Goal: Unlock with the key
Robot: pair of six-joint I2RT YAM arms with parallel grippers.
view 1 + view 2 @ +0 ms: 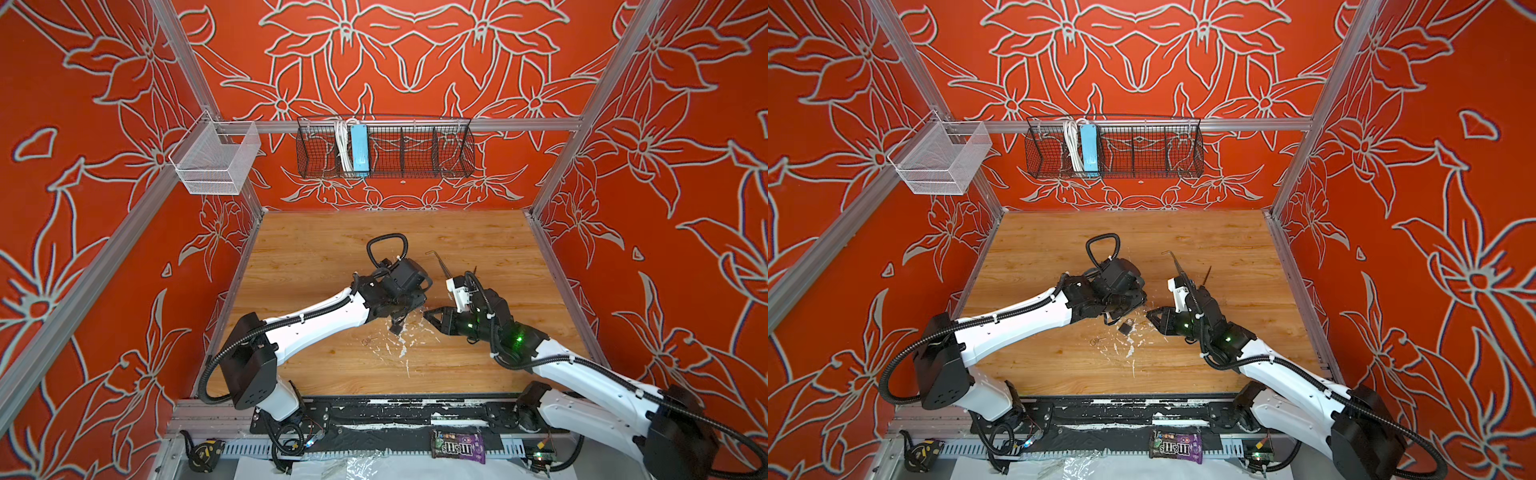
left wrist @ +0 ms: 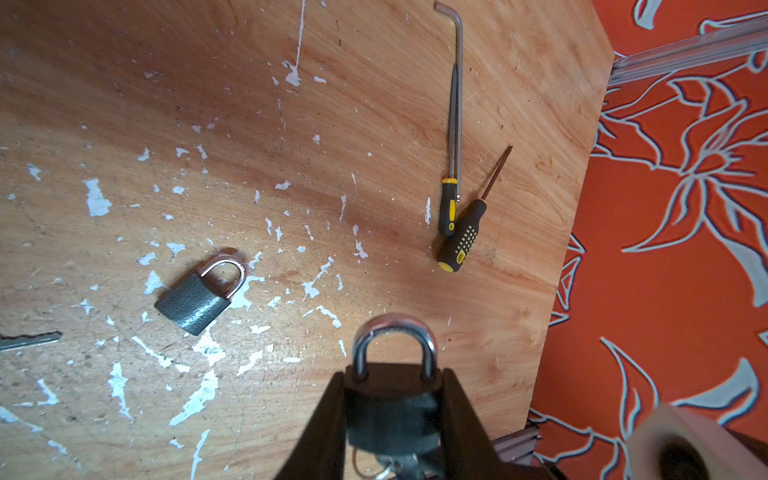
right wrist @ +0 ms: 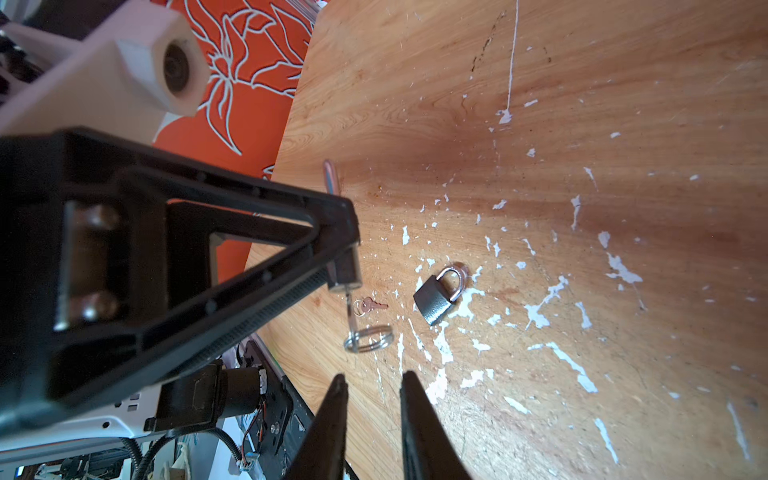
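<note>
Where the padlock is: the padlock is off the desk, its body clamped in the left pincer with the shackle pointing outward.
Key: a key hangs from the lock's underside with its ring dangling, so it looks already inserted.
Right pincer: the right pincer is slightly parted and empty, just short of the ring.
Done: as I judge it, the lock is picked up and the key is in the keyhole.
Still to do: both shackle legs look seated, so the key still has to be turned and the shackle released.
Spare lock: a second padlock lies shut on the desk, with a small key near it.
Writing: none can be read on either lock. A candy bag at the front edge reads "m&m's", upside down.
</note>
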